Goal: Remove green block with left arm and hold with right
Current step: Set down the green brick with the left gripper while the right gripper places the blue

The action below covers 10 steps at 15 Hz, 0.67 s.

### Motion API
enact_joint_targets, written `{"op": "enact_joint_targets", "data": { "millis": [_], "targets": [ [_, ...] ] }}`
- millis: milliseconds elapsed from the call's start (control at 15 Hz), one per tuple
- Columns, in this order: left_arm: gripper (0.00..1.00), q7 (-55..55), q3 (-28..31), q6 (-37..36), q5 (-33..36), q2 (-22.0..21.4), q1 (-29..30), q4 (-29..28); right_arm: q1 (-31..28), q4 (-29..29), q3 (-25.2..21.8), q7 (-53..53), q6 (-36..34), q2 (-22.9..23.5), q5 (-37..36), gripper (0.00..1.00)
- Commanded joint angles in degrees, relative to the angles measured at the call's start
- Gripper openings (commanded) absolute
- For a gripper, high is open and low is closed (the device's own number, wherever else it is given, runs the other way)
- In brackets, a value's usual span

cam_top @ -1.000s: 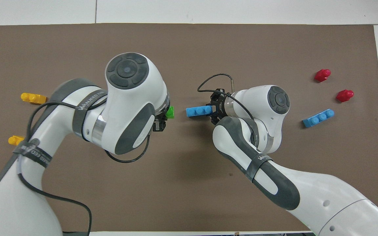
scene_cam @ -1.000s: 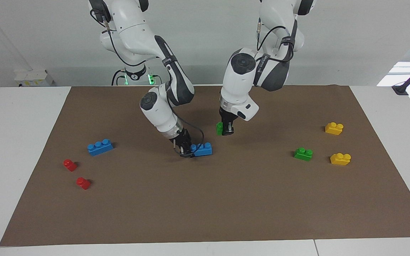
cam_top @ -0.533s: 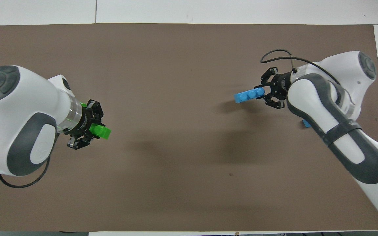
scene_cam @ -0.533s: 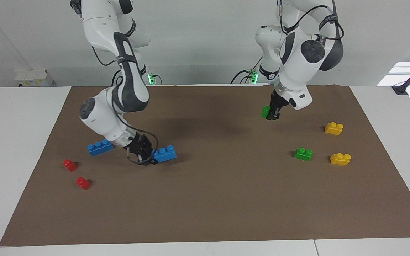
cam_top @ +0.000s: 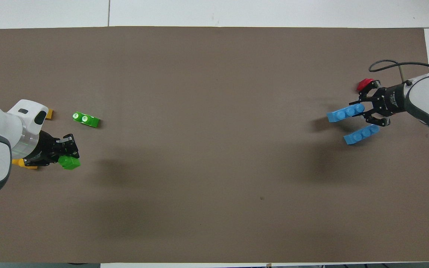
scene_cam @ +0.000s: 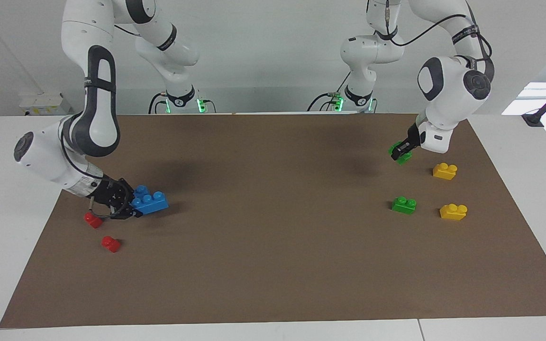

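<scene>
Fingers of left gripper [scene_cam: 402,152] pinched on green block [scene_cam: 400,154], up over brown mat [scene_cam: 273,265] by yellow bricks [scene_cam: 445,171]; right gripper [scene_cam: 120,204] pinched on blue brick [scene_cam: 150,202]; white wall above.

Both arms swung apart outward: left end effector [scene_cam: 402,152] carrying green block [scene_cam: 400,156], right end effector [scene_cam: 128,204] blue brick [scene_cam: 150,203].

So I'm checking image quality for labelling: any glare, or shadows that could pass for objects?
Overhead view: glare whitens the studs of the loose green block; soft dark shadows lie on the brown mat. Facing view: a bright window patch and faint arm shadows.
</scene>
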Motion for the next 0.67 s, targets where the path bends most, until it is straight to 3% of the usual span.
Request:
{"op": "enact_joint_targets", "data": {
  "millis": [0,200,467,533,600],
  "targets": [
    [0.00,15.20,-0.42,7.45,3.90,2.24,0.63,-4.10,-0.32,4.10,1.01,-0.87,-0.89,4.06,-1.78,0.00],
    [0.00,17.25,-0.51,16.60,4.00,5.15,1.07,-7.71,-0.24,6.30,1.01,-1.49,-0.45,7.22,-1.78,0.00],
    [0.00,19.28,-0.60,18.55,4.00,6.74,-0.07,-9.73,0.38,6.66,1.01,-1.49,1.91,8.37,-1.61,0.00],
    [0.12,19.45,-0.60,18.82,4.00,6.48,0.28,-10.61,0.47,6.31,1.01,-1.49,2.71,8.46,-1.78,0.00],
    [0.48,19.45,-0.60,19.08,4.00,6.48,0.46,-10.79,0.56,6.04,1.01,-1.49,3.06,8.37,-1.78,0.00]
  ]
}}
